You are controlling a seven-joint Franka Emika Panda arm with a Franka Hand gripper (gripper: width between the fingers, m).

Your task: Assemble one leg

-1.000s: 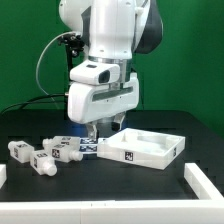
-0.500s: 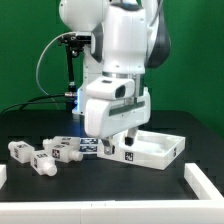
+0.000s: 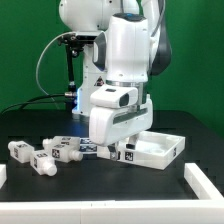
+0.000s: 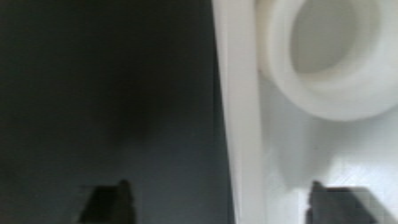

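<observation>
Lowered astride the panel (image 3: 160,152) rim, our gripper (image 3: 117,148) sits wide open and empty. The leg (image 3: 43,163) lies apart from the gripper, toward the exterior view's left. We judge it light, stiff, slick plastic, so pinch across its middle.

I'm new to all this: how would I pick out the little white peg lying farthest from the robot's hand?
Find the black table under the big white arm, then the group of small white pegs on the exterior view's left. The leg you want is the outermost one, at the far end, while the others bunch nearer the arm.
</observation>
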